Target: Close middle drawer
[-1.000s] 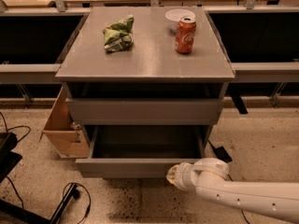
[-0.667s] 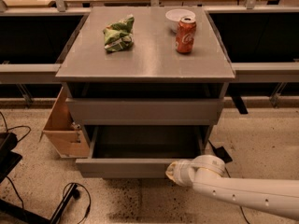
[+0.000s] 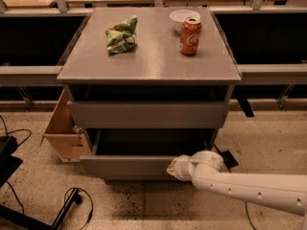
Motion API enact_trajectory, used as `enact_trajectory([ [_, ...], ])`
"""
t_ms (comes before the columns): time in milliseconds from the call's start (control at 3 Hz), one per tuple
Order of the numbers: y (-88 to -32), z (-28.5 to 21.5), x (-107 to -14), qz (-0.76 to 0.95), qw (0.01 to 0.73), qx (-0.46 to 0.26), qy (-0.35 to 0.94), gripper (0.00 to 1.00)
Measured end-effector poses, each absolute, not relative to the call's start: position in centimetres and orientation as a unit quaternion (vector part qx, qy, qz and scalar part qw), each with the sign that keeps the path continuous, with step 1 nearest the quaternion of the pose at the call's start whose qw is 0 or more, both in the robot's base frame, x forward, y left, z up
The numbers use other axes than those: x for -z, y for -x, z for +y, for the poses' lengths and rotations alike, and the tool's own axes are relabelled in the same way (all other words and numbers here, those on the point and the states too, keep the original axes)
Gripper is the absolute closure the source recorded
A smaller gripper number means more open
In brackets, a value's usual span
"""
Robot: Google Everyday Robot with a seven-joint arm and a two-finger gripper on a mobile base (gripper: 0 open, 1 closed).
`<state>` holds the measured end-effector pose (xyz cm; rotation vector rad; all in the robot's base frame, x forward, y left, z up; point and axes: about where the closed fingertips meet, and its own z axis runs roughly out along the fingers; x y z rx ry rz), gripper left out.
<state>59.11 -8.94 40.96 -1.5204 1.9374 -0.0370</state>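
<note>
The middle drawer [image 3: 127, 167] is a plain grey tray pulled out of the grey cabinet [image 3: 148, 65], below the wider top drawer front [image 3: 147, 114]. Its inside is dark and looks empty. My gripper [image 3: 171, 168] is at the end of the white arm [image 3: 249, 188] that comes in from the lower right. It is against the right part of the middle drawer's flat front. The lowest drawer front is hidden below the open drawer.
A green chip bag [image 3: 122, 34], a red soda can [image 3: 190, 36] and a white bowl [image 3: 184, 16] sit on the cabinet top. A wooden box [image 3: 64, 128] stands at the cabinet's left side. Black cables [image 3: 72, 200] lie on the floor at the lower left.
My gripper has moved a little left and toward the cabinet, against the drawer front. The middle drawer's front has moved slightly inward.
</note>
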Motion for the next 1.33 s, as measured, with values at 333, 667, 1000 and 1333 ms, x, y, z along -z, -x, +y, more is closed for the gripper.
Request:
enact_trajectory([
  [333,-59.3,-8.9,-41.0,0.741,0.334,0.016,0.583,1.0],
  [667,-62.9,-8.1,-40.9,0.73,0.346,0.027,0.588,1.0],
  [1000,-65.6,-7.4,-41.2,0.723,0.355,0.037,0.592,1.0],
  [1333,-68.0,-6.9,-41.5,0.722,0.363,0.043,0.588,1.0],
])
